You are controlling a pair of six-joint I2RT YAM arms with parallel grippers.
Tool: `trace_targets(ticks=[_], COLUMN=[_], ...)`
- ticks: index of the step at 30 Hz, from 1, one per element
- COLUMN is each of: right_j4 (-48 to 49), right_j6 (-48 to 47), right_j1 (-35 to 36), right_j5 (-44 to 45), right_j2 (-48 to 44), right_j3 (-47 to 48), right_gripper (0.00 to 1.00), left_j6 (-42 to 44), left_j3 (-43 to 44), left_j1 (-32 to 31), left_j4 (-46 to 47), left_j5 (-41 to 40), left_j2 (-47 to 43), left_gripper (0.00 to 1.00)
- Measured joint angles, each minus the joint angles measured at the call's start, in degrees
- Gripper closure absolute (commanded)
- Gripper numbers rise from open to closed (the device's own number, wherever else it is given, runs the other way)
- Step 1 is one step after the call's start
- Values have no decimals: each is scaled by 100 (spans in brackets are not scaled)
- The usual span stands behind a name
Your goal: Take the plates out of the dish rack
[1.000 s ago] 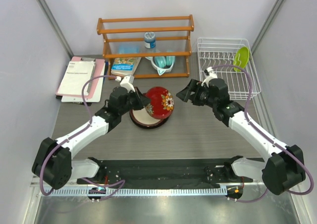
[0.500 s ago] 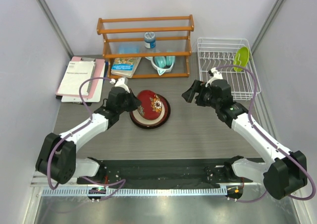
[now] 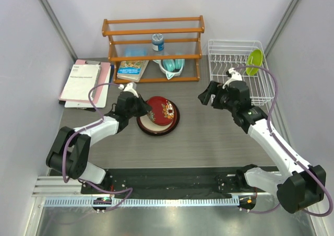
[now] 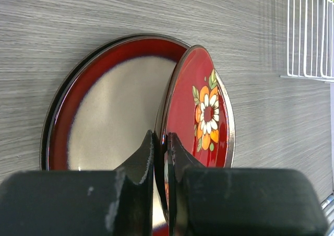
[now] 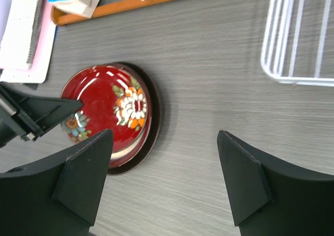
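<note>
The small patterned red plate (image 3: 163,110) leans tilted, its lower edge on a dark-red-rimmed cream plate (image 4: 109,110). That one lies on a dark grey-brown plate (image 5: 155,122) in the middle of the table. My left gripper (image 3: 146,109) is shut on the patterned plate's (image 4: 206,116) near edge, one finger on each face. My right gripper (image 3: 205,96) hangs open and empty above bare table, between the stack and the white dish rack (image 3: 229,50). A lime green plate (image 3: 254,61) stands upright at the rack's far right.
An orange wooden shelf (image 3: 153,33) stands at the back with a bottle (image 3: 157,41), a teal item (image 3: 172,65) and a book (image 3: 132,69). A pink clipboard with papers (image 3: 86,82) lies at the left. Grey walls close in both sides.
My left gripper has lowered the patterned plate flatter over the stack. My right gripper has drawn back to the right, towards the rack, and its jaws have spread wider.
</note>
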Motion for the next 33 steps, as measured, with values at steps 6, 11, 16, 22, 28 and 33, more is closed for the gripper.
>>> trace_targets(ticks=[6,11,16,22,28,33], right_j4=[-284,-525,-612,-717,-695,-614], right_j6=[-249,-522,-730,-922,-1180,-1495], right_j1=[-225,-538,-820,-1088,-1609,-2159], right_j5=[435,973,1252,1770,2540,2848], right_j2=[-20,70,321,782,1873,3265], right_j3=[295,699,1047,1508,2400,3462], right_gripper=[13,13,12,5,5,5], left_j6=[-55,81,219,282,387,570], left_j3=[-13,-72,-177,-175,-175,-37], left_j1=[4,0,0,-7,-24,-26], left_j4=[-59,-426,-710,-903,-1506,-1840], left_j5=[-35,-280,-538,-765,-1054,-953], left_j2=[4,-2,-70,-188,-1054,-2138], left_gripper=[73,57,56,49,29,2])
